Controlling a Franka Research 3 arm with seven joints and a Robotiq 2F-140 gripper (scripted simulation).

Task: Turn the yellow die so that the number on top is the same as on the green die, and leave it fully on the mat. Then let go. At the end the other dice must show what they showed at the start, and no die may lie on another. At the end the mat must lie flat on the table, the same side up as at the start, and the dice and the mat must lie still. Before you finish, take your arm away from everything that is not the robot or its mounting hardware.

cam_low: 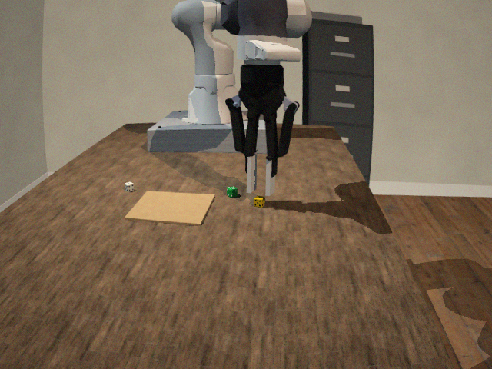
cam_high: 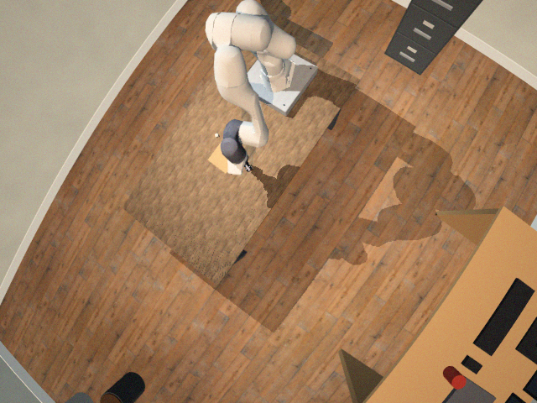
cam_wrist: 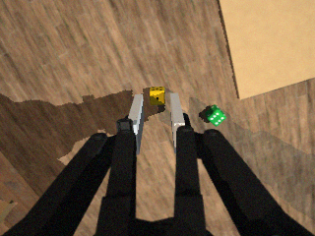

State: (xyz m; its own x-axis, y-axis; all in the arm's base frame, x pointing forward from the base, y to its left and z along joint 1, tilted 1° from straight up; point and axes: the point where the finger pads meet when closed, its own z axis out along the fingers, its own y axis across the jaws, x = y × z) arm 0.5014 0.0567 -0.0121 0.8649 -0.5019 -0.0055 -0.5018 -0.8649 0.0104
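Note:
The yellow die [cam_low: 259, 201] lies on the bare table, right of the tan mat [cam_low: 171, 207] and clear of it. In the wrist view the yellow die [cam_wrist: 157, 94] sits just past my fingertips, in line with the gap between them. My gripper [cam_low: 260, 191] points straight down close over the die, fingers narrowly open with nothing between them; it also shows in the wrist view [cam_wrist: 156, 105]. The green die [cam_low: 231, 191] rests on the table between the mat and the yellow die, and shows in the wrist view [cam_wrist: 216, 116] right of my right finger. The mat's corner [cam_wrist: 271, 44] is at the upper right there.
A white die [cam_low: 129, 186] lies on the table beyond the mat's far left corner. The robot base [cam_low: 186, 137] stands at the table's far end, with a grey filing cabinet [cam_low: 337, 91] behind it. The table's right edge is well to the right.

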